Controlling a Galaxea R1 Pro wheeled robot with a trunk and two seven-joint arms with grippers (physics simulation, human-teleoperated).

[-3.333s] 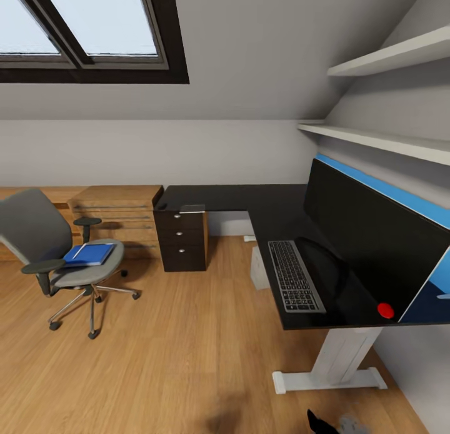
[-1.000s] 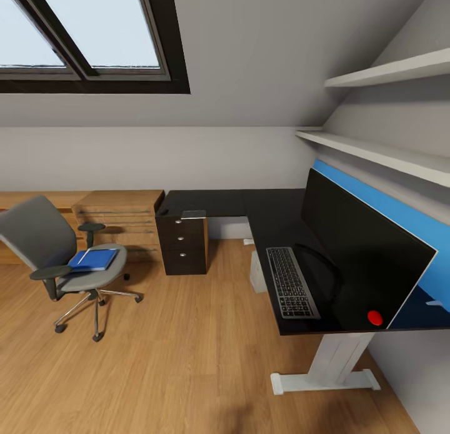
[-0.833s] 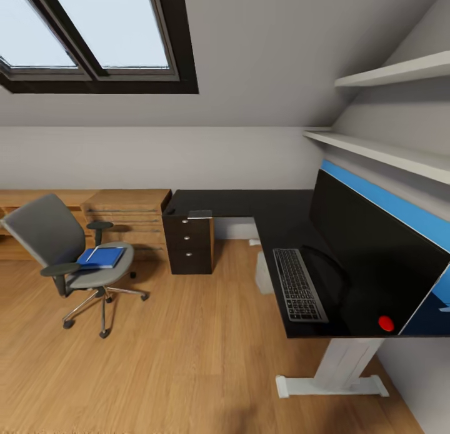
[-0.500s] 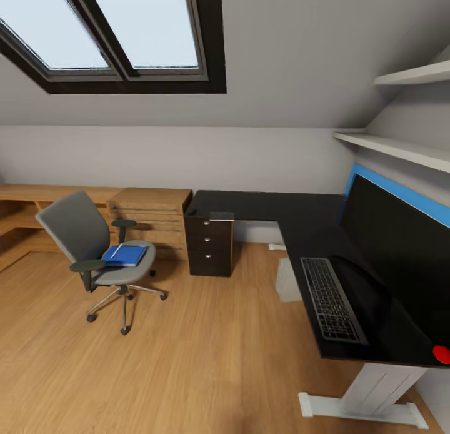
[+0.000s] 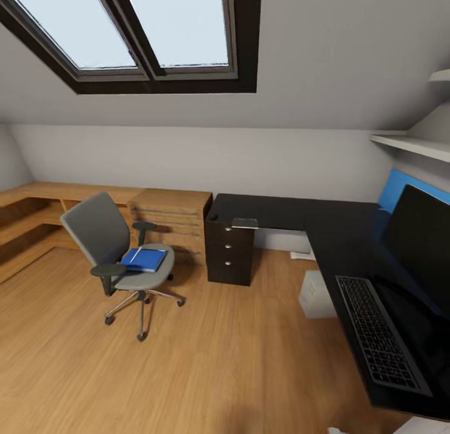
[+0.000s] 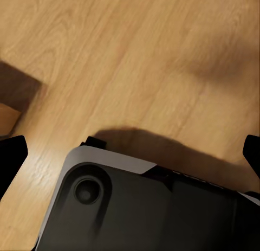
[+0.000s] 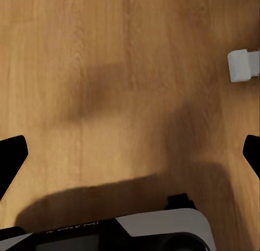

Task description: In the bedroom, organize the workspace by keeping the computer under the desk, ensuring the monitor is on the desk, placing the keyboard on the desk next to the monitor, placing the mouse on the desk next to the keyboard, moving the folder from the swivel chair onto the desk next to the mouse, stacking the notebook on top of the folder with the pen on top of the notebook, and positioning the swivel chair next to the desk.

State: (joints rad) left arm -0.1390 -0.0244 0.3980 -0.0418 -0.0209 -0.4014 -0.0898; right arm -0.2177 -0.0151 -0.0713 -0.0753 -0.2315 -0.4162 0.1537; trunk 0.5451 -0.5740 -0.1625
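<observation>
— Grippers first?
— Left gripper (image 6: 131,156) spread wide, dark fingertips (image 6: 11,159) at opposite edges of the left wrist view, nothing between them but wooden floor (image 6: 135,56). Same with the right gripper (image 7: 131,156): open wide, empty, hanging over bare floor, with a white block (image 7: 244,65) lying on the boards off to one side.

— Nearest in the head view?
— Keyboard (image 5: 381,340), flat on the near right arm of the black desk (image 5: 337,234). Just behind it, the monitor (image 5: 422,234), upright, dark face turned toward the room, cut off by the picture's right edge. Behind that, a strip of blue panel (image 5: 392,187) on the wall.

— Under the desk?
— Computer (image 5: 315,293), pale and standing on the floor beneath the right arm, partly hidden by the top.

— Further left?
— Chair (image 5: 115,246), well apart from the desk, out on open floor. On its seat, the blue folder (image 5: 144,259), lying flat, with a thin pale pen (image 5: 134,254) across it. Cannot make out a notebook there.

— Beyond?
— Black drawers (image 5: 230,252) under the desk's far arm, touching low wooden shelving (image 5: 169,224) along the back wall. Overhead, a dark-framed skylight (image 5: 156,34) in the sloped ceiling; at far right, a white wall shelf (image 5: 409,143).
</observation>
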